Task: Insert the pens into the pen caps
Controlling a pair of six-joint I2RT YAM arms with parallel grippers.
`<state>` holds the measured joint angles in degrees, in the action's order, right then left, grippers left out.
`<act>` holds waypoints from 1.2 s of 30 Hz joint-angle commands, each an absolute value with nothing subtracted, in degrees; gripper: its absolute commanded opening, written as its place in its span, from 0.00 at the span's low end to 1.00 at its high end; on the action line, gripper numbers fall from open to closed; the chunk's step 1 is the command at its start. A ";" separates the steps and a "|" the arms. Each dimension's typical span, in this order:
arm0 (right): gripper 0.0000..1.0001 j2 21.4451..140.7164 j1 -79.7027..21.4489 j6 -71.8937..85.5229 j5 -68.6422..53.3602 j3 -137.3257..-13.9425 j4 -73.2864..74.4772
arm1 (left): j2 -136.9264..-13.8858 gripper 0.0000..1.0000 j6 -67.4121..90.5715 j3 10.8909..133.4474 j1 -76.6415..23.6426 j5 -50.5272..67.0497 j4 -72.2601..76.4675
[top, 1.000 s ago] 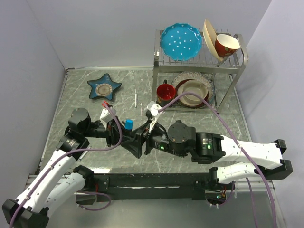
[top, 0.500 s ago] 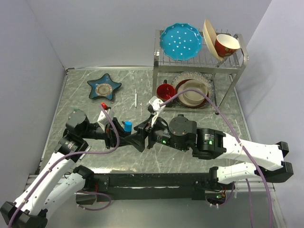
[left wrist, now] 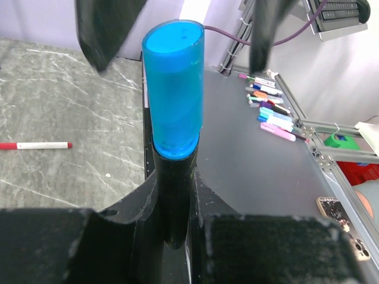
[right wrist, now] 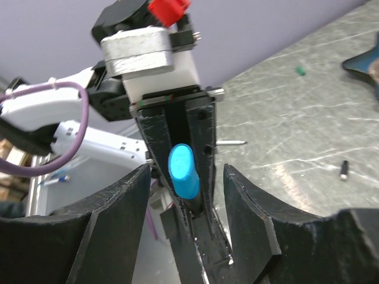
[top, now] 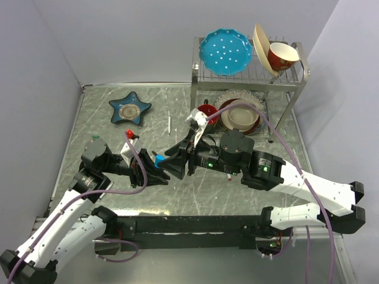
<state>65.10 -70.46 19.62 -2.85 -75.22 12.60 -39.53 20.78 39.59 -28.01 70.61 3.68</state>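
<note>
So our left gripper (top: 153,170) is clamped tight on the black marker (left wrist: 173,136), blue end sticking out above the middle of the surface (top: 106,136), and our right gripper (top: 173,161) sits just right of it, jaws spread wide.

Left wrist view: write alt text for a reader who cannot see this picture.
A black marker with a blue end stands upright, clamped in the left gripper, filling the centre of the frame. Behind it on the grey marbled table, a white pen with red ends lies flat at the left.
</note>
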 commanded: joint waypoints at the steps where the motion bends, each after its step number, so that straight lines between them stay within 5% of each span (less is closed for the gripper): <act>1: 0.58 66.35 -69.96 18.54 -7.82 -77.96 8.70 | -39.55 0.01 21.53 39.90 -28.56 71.72 6.15; 16: 0.47 67.85 -69.26 19.51 -8.62 -78.75 7.21 | -40.34 0.01 20.66 40.17 -29.27 71.72 4.92; 22: 0.36 68.29 -69.34 19.95 -9.22 -77.70 8.44 | -40.34 0.01 21.71 40.60 -29.44 72.16 6.24; 26: 0.08 68.20 -69.26 20.13 -12.12 -74.36 8.35 | -40.25 0.01 23.03 40.87 -29.62 72.25 8.26; 28: 0.02 68.20 -69.26 20.39 -14.32 -72.52 8.96 | -40.52 0.01 23.47 41.22 -29.62 71.81 8.79; 36: 0.00 67.24 -69.61 22.06 -15.39 -63.64 7.82 | -44.29 0.01 24.08 46.05 -29.62 69.53 9.23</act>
